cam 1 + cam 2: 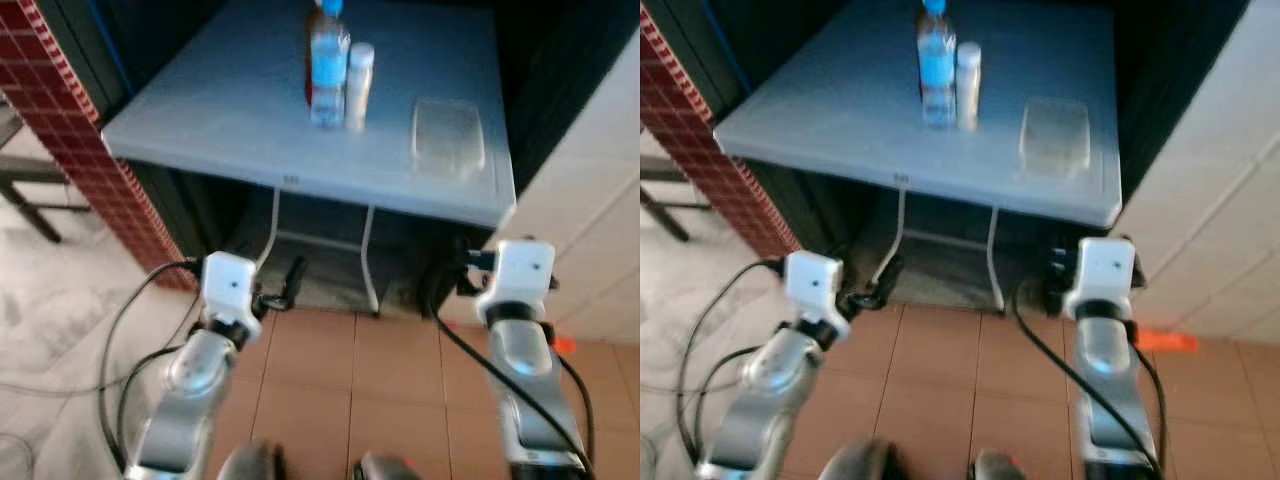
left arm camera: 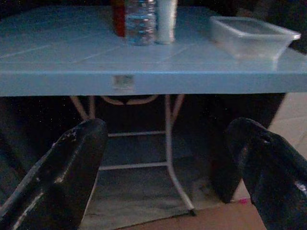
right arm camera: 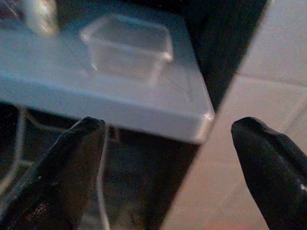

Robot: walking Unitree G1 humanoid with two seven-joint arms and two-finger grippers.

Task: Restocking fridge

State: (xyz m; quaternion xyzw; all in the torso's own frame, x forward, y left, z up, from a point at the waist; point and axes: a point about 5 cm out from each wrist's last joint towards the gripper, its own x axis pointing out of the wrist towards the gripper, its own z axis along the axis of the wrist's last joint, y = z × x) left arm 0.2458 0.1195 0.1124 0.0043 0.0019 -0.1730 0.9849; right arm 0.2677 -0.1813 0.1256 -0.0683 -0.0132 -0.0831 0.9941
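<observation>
A pale blue table (image 1: 220, 110) carries a water bottle (image 1: 327, 70) with a blue cap, a white bottle (image 1: 359, 85) touching its side and a red item (image 2: 118, 19) partly hidden behind it, all toward the table's front; a clear lidded container (image 1: 448, 137) sits apart, near the table's right edge. Left gripper (image 2: 163, 167) hangs in front of and slightly above the table's front edge, fingers spread wide, holding nothing. Right gripper (image 3: 168, 167) is in front of and slightly above the table's front right corner, also wide open and empty.
</observation>
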